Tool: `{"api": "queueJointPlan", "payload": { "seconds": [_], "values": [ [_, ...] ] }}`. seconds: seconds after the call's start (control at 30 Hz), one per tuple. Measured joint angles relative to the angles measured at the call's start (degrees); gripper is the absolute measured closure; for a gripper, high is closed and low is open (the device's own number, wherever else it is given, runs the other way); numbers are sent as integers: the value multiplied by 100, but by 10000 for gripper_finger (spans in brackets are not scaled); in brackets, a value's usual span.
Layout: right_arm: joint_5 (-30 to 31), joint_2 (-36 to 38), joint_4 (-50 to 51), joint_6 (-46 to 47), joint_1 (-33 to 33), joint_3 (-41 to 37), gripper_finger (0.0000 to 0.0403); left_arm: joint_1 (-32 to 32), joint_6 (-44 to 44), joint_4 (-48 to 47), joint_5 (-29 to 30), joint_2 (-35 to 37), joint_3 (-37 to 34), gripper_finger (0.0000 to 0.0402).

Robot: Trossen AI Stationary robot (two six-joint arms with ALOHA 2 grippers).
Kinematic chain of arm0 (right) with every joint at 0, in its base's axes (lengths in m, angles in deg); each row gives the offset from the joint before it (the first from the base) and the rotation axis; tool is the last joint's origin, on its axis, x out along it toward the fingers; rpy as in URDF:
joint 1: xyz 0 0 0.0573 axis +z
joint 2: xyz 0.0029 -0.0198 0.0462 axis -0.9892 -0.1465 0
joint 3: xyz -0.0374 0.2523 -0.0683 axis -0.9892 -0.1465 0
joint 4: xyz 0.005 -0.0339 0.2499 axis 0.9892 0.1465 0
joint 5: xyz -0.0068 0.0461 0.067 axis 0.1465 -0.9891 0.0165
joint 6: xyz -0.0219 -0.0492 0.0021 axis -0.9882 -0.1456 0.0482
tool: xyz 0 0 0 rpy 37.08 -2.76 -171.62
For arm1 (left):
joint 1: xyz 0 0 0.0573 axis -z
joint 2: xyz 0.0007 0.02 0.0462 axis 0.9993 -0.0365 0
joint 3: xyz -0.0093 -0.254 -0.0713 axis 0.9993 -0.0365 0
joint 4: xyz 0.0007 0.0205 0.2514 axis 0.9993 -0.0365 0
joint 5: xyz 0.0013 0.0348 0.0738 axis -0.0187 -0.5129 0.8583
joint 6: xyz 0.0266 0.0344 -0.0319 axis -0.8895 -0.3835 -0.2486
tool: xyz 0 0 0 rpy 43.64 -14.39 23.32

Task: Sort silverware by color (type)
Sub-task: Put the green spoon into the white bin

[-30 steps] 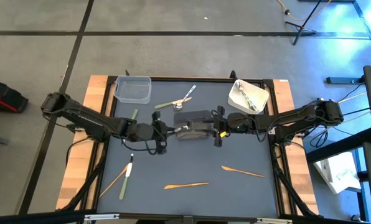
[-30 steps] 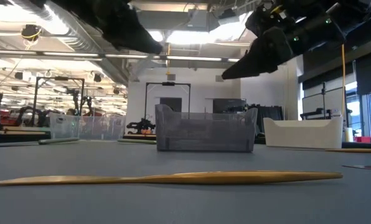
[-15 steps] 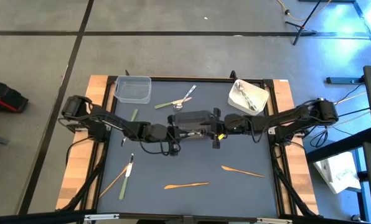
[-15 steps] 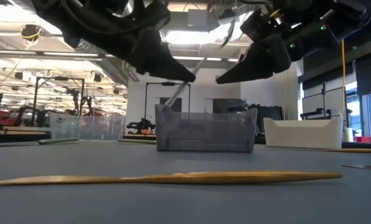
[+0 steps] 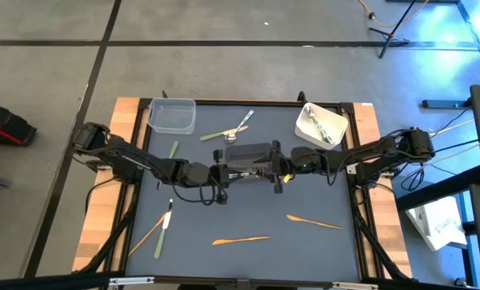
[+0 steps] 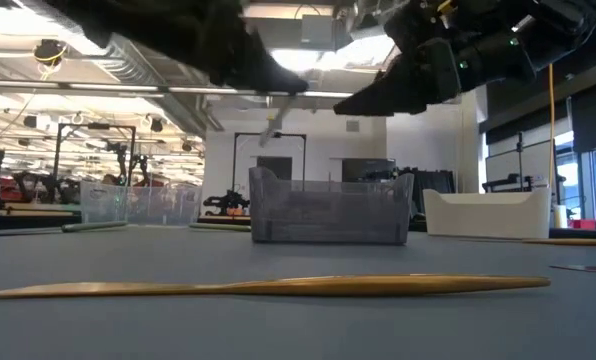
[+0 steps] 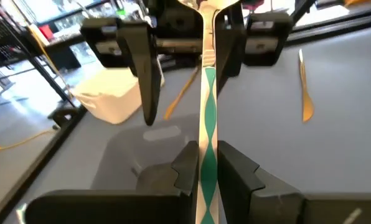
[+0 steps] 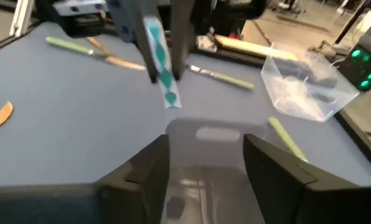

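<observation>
Our left hand [image 7: 205,168] is clamped on a green-and-white utensil [image 7: 206,134] above the grey bin [image 5: 248,157]; our right hand [image 8: 204,165], fingers apart, faces it. A misaligned handover could drop it.

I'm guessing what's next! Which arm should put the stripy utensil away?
Probably right: the left gripper is shut on the green-and-white utensil by the dark grey container, while the right gripper is open and empty.
</observation>
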Motion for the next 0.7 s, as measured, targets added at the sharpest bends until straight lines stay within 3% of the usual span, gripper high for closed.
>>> {"api": "queueJointPlan", "payload": {
  "seconds": [0.3, 0.47, 0.7],
  "values": [
    [-12, 0, 337, 2, 3, 514, 107, 311, -72, -272, 387, 337, 2, 366],
    [-432, -39, 74, 46, 7, 501, 98, 305, -273, 210, 356, 70, 2, 366],
    [-513, -347, -314, -106, 242, 490, 98, 147, -404, 559, 311, -179, 2, 366]
  ]
}}
